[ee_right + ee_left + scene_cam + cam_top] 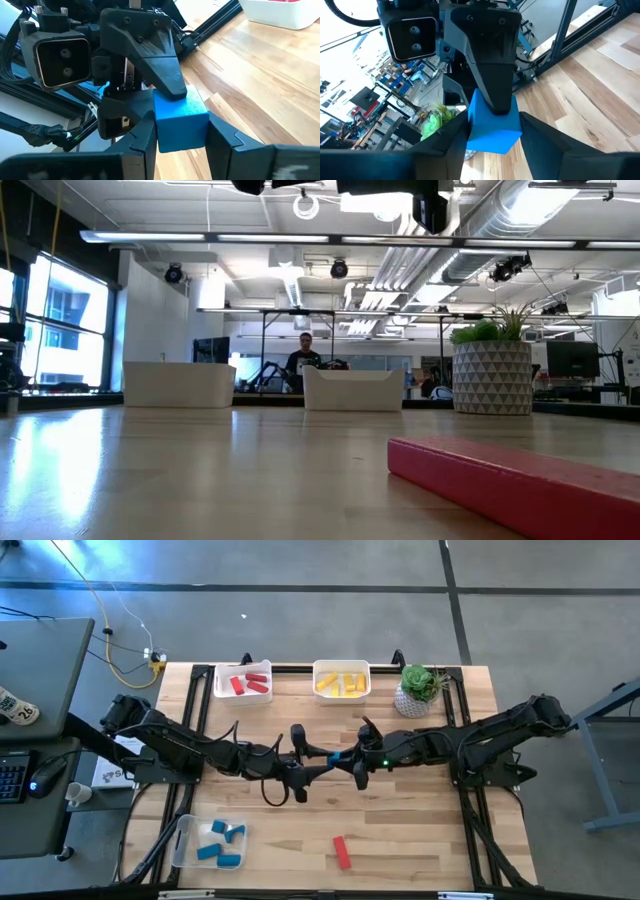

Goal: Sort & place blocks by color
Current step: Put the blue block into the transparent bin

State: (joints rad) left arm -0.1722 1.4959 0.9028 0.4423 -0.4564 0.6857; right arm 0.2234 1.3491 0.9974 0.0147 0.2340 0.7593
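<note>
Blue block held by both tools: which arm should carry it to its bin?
Left. The left tool and right tool both grip the blue block mid-table, but the bin holding blue blocks lies on the left arm's side, away from the right arm.

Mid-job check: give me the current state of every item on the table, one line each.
blue block: held between both grippers at table centre
left gripper: shut on the block
right gripper: shut on the block
red block: loose on table, unsorted
red bin: holds red blocks
yellow bin: holds yellow blocks
blue bin: holds blue blocks
</note>
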